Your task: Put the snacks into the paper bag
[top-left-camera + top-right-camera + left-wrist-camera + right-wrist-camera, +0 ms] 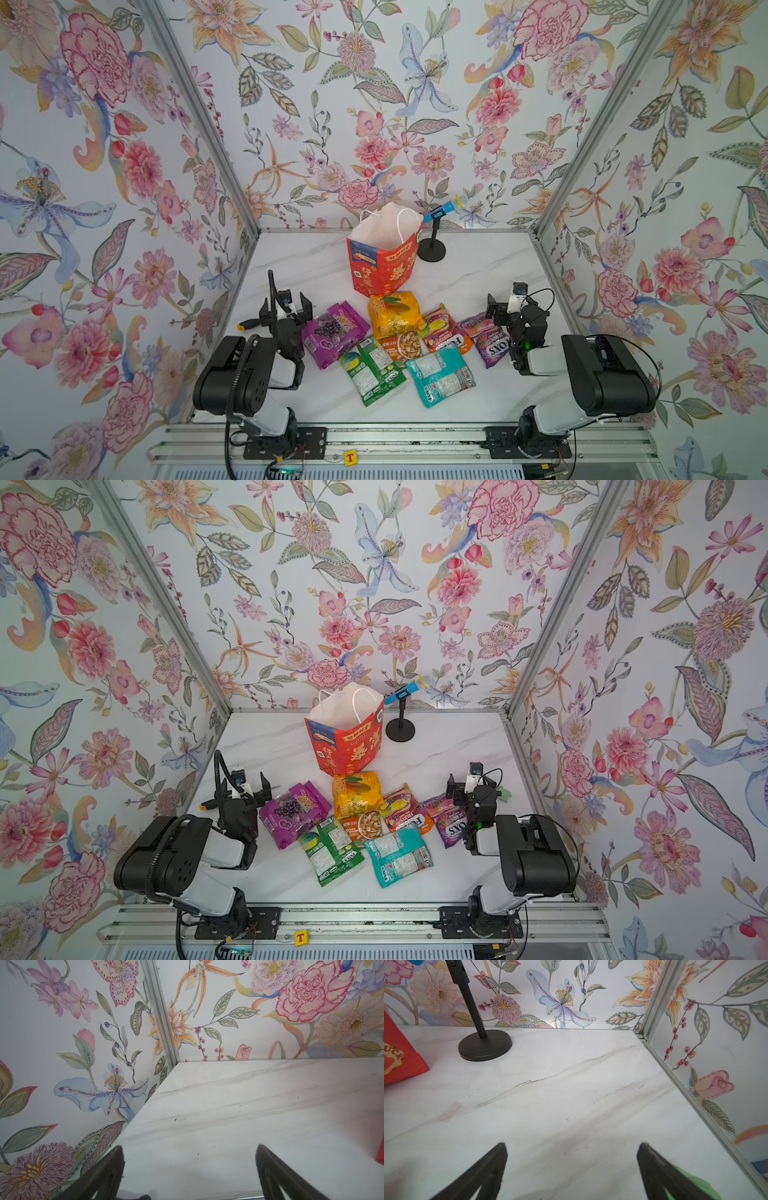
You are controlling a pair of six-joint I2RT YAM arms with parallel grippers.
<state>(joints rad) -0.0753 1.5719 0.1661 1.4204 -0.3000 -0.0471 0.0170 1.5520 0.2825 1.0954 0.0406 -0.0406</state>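
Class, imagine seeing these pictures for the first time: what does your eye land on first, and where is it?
The loud floral wallpaper on all three walls strikes first. On the white marble table, the red-orange paper bag stands upright near the back, mouth open, beside a small blue microphone. Before it lie the snacks, a bright overlapping heap mid-table.

Paper bag (384, 266) stands upright on the table (299, 257), mouth open, centre frame. Seven snacks (395, 320) lie clustered directly below it, several overlapping. Microphone stand (432, 249) sits just right of the bag.
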